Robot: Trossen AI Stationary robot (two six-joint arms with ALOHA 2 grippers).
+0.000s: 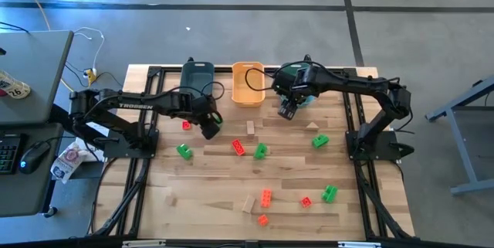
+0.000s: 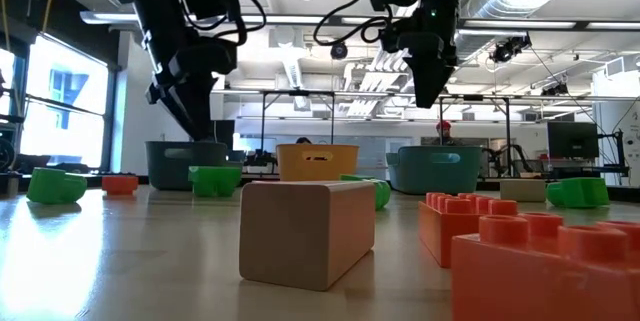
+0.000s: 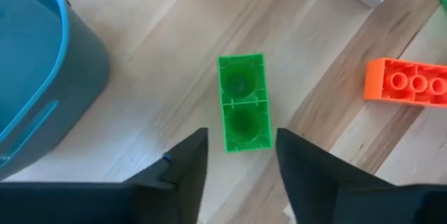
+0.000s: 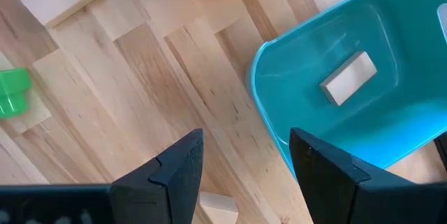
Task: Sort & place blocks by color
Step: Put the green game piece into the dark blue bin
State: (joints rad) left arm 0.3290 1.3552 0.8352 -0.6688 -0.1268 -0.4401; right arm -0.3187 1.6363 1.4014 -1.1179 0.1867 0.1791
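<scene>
While a two-stud green block (image 3: 242, 103) lies flat on the counter (image 3: 167, 77) beside the left teal bin (image 3: 35, 77), left pincer (image 3: 237, 154) hovers over it, wide and empty: approach step, next needs a straight drop and squeeze. Right pincer (image 4: 244, 161), also wide and empty, hangs by the right teal bin (image 4: 279, 112) holding one tan block (image 4: 348, 77). Bare wood around green block, orange brick (image 3: 408, 88) well apart.

Left gripper (image 1: 210, 130) and right gripper (image 1: 287, 112) both hang raised above the table, fingers spread apart, empty.
</scene>
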